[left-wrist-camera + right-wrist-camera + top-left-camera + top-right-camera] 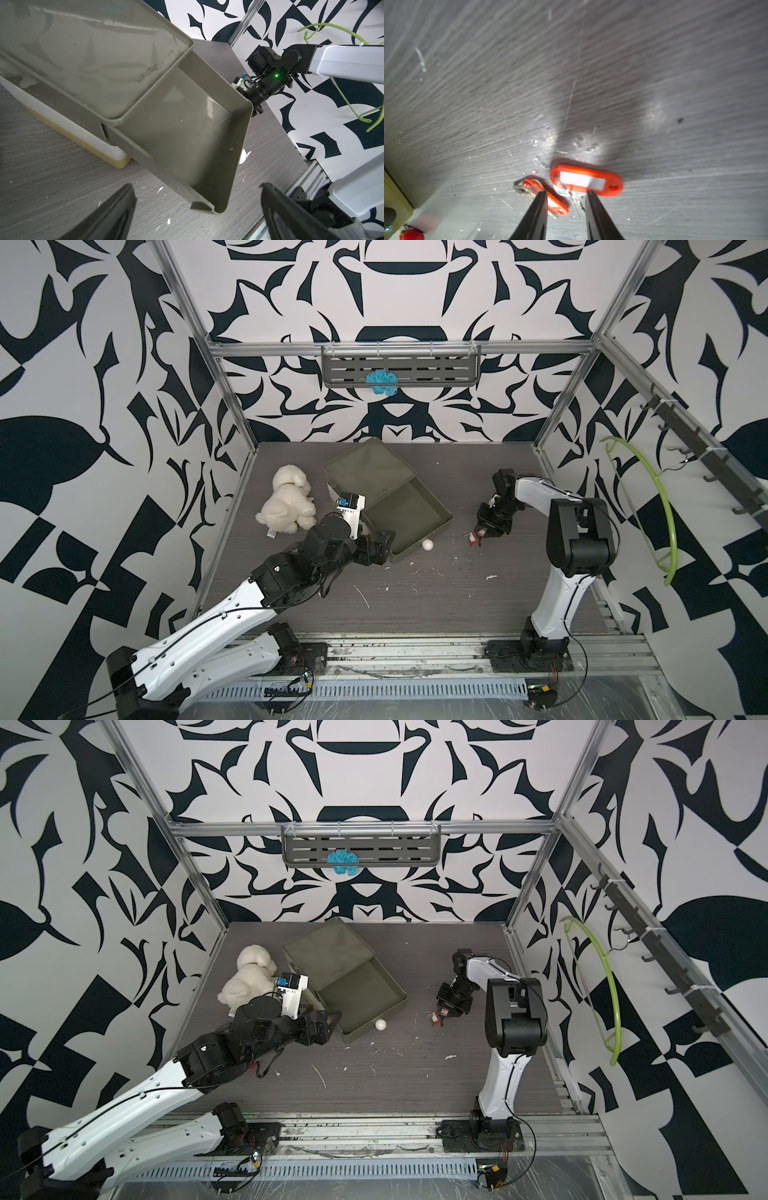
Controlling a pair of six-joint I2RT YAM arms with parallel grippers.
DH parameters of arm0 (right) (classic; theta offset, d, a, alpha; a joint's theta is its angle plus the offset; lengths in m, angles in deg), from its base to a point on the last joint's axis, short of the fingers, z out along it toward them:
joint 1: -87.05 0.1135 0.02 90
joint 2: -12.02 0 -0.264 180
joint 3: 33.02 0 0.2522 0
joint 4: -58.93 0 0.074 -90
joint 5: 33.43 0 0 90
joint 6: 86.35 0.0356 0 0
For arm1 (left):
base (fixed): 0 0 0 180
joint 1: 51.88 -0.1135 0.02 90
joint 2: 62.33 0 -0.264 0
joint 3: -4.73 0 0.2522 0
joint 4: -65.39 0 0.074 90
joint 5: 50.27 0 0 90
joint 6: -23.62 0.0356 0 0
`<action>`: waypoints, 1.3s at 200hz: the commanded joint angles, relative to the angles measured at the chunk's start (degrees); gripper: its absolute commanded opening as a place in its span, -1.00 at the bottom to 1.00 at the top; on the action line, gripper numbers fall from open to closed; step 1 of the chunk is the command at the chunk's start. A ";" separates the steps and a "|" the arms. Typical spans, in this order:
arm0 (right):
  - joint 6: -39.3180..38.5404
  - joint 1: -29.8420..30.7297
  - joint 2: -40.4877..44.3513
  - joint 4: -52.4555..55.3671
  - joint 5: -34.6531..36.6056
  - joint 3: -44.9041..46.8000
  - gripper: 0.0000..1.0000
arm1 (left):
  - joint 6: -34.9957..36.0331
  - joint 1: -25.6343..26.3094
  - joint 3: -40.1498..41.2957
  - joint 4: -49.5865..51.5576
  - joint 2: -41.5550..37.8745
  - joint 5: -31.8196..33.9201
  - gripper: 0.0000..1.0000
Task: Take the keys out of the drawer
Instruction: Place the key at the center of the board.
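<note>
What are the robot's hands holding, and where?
Nothing. The right gripper stands open over the keys lying on the table; the left gripper is open and empty.

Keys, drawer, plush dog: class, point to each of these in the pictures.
keys (pixel 586 184): right wrist view, on the larger red tag.
drawer (pixel 405 522): in a top view, on its bare floor.
plush dog (pixel 286 506): in a top view, on its body.

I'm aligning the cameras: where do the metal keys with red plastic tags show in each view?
Both top views: metal keys with red plastic tags on the table, right of centre, at the black right tool.
Left wrist: not visible.
Right wrist: keys at the tool's fingertips.
Shared landmark: that tool.
</note>
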 commanded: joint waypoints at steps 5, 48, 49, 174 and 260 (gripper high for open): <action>0.22 -0.16 3.99 1.72 -0.48 -1.80 -0.21 | 1.48 0.12 -0.51 -0.66 0.78 1.93 0.98; 1.57 -0.16 9.50 1.57 -2.23 -0.89 -0.19 | 2.94 -0.18 -3.08 0.34 2.46 3.90 0.98; 1.64 -0.16 9.69 1.47 -2.30 -0.78 -0.19 | 2.94 -0.21 -3.17 0.37 2.51 3.86 0.99; 5.18 0.51 32.45 -2.16 -18.26 8.46 -0.17 | -1.72 -17.90 -16.57 9.40 10.88 -16.84 0.99; 8.22 11.88 38.97 2.37 -13.84 12.00 -0.18 | -5.15 -27.64 -28.93 15.88 25.19 -34.30 0.98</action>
